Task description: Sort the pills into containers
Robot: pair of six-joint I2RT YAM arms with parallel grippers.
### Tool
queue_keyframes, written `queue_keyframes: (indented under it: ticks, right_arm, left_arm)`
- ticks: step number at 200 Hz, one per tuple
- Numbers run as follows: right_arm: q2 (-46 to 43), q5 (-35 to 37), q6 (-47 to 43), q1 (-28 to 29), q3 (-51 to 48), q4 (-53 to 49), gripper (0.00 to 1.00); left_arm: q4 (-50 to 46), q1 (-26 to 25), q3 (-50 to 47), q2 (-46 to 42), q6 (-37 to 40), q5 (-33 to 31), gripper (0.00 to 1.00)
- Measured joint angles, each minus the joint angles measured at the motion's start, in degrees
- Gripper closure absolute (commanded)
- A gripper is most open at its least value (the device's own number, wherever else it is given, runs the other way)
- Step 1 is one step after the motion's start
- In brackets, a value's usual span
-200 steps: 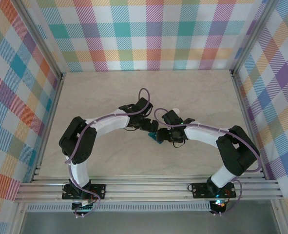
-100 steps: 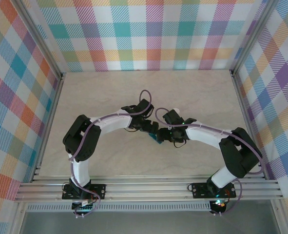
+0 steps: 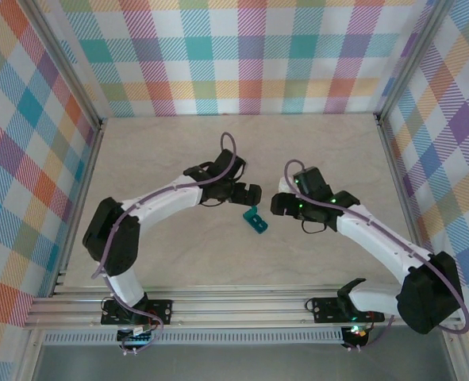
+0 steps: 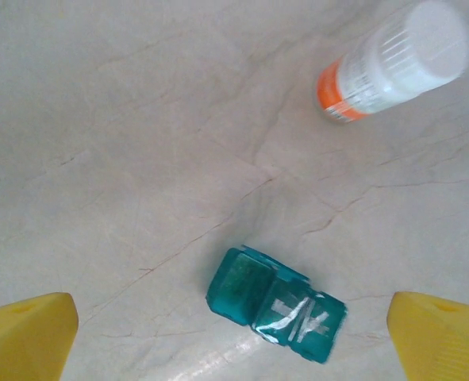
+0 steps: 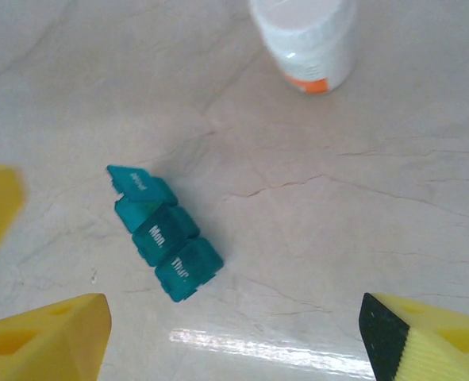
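The teal pill box (image 3: 255, 221) lies on the table between my two grippers, a short strip of three lidded compartments. In the right wrist view the pill box (image 5: 164, 234) has its far end lid tipped up, and the other two lids read "Mon." and "Thur". I cannot tell whether pills lie inside. My left gripper (image 3: 248, 193) hovers just behind the box, open, with the box (image 4: 275, 304) below and between its yellow fingers (image 4: 24, 333). My right gripper (image 3: 278, 204) stands to the right of the box, open and holding nothing, its yellow fingers (image 5: 48, 337) spread wide.
A small white bottle with an orange label (image 4: 397, 59) lies on the table beyond the pill box, seen upright in the right wrist view as the bottle (image 5: 305, 36). Checked walls enclose the light marble-patterned table (image 3: 163, 151) on three sides.
Both grippers, which met at the pill box, have pulled away from it. The left moved up and the right moved right. The box now lies free on the table.
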Motion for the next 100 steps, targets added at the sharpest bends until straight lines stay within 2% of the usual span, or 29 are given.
queue_keyframes:
  ticks: [40, 100]
  right_arm:
    - [4.8, 0.2, -1.6, -4.6, 8.0, -4.4, 0.14]
    - [25.2, 1.2, -6.2, -7.4, 28.7, -9.7, 0.14]
  left_arm:
    - [0.8, 2.8, -2.3, -6.7, 0.0, 0.9, 0.00]
    - [1.8, 7.9, -3.0, -8.8, 0.2, 0.2, 0.00]
